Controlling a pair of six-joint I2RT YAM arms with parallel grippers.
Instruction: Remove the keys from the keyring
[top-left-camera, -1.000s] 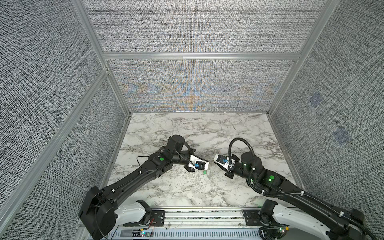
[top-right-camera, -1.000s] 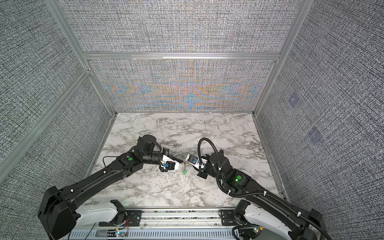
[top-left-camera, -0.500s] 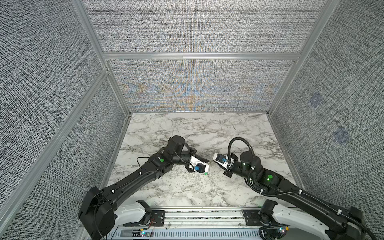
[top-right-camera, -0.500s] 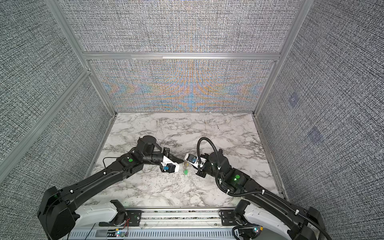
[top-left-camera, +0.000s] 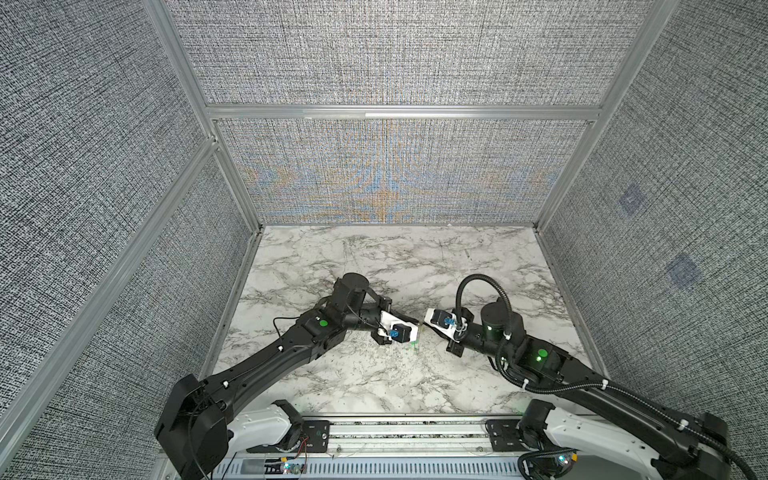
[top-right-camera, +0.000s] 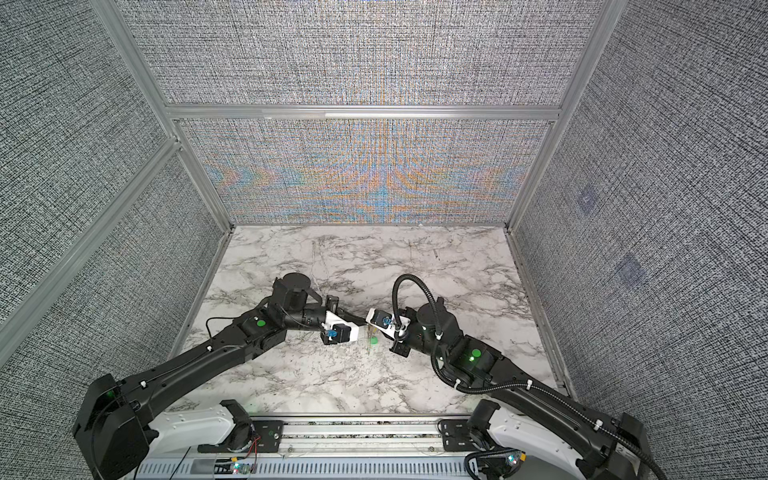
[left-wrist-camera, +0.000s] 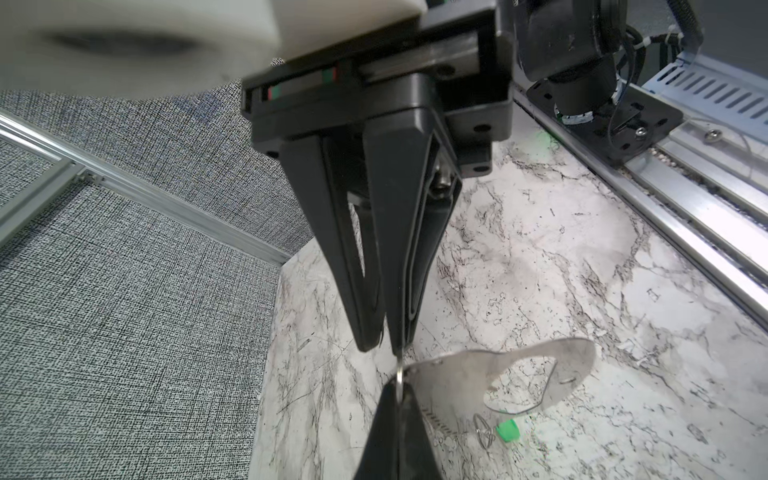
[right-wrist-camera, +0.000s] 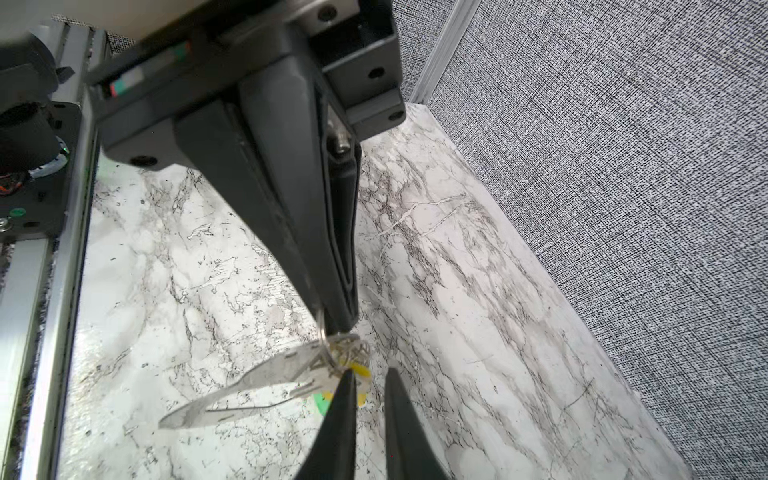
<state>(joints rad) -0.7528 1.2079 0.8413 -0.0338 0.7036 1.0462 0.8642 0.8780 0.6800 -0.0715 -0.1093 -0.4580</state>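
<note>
R gripper (right-wrist-camera: 336, 326) jaws slightly apart at the small ring (right-wrist-camera: 322, 330), L gripper (left-wrist-camera: 384, 349) jaws pressed together by keyring (left-wrist-camera: 449, 374): skewed tug cd slip ring & drop yellow-tagged key (right-wrist-camera: 362, 371).

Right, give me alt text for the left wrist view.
The left hand, shut, pinches a thin wire ring edge-on, and the right hand, slightly open, has a fingertip at the same ring from the opposite side. A flat silver keyring joins the ring above the marble table, with a green tag beside it.
</note>
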